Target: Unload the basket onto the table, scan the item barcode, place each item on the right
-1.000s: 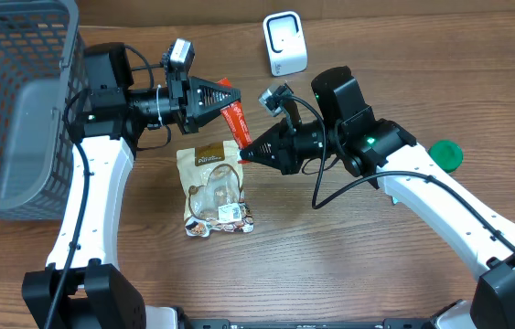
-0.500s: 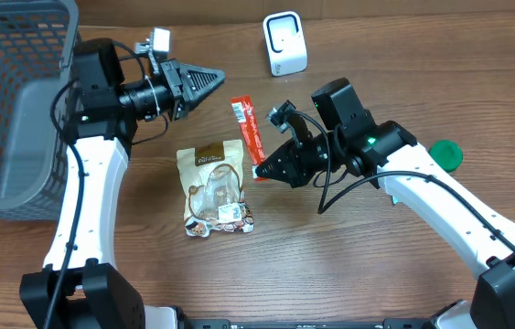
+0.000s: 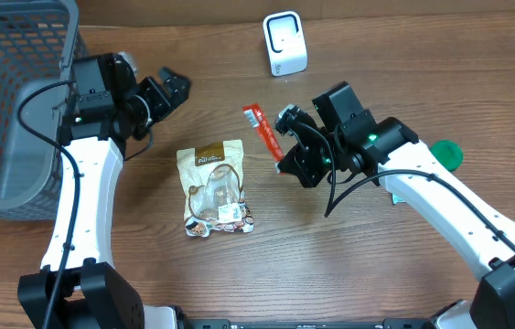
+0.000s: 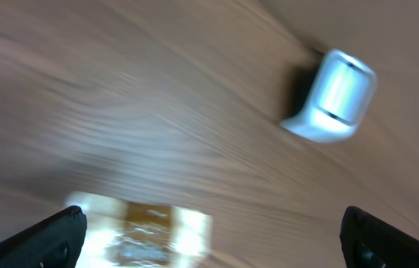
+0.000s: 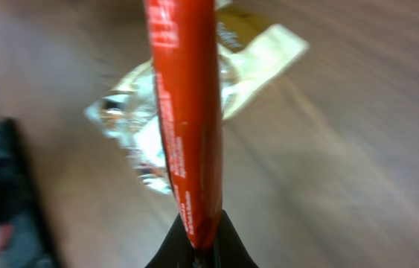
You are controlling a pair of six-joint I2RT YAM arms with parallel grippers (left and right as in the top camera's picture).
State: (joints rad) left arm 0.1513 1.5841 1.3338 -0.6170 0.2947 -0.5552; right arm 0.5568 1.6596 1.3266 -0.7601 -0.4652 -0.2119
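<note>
The red stick packet (image 3: 263, 132) is now held by the right hand (image 3: 284, 165) alone, which pinches its lower end with the fingers pressed tight on it; the right wrist view shows the packet (image 5: 187, 112) rising straight out of those closed tips. A second ago both hands had it between them, the left one gripping the upper end over the middle of the surface. Half a second ago the left had already let go. Since then the packet has shifted to the right and sits tilted in the air, its free end pointing up toward the white scanner (image 3: 284, 43) at the far edge, though still apart from it. The left hand (image 3: 173, 84) has drawn back toward the grey wire basket (image 3: 1, 100) and is spread wide and empty; in its own blurred view the two fingertips sit at the far corners of the frame, with the scanner (image 4: 332, 97) ahead. The tan snack pouch (image 3: 214, 187) lies flat where it lay before, left of the packet and below the left hand. A green round lid (image 3: 445, 153) rests beyond the right arm's elbow, almost wholly in view. Everything sits on a brown wood-grain surface (image 3: 376, 274). The basket stands at its left edge, and a dark cable loops down from each arm.
</note>
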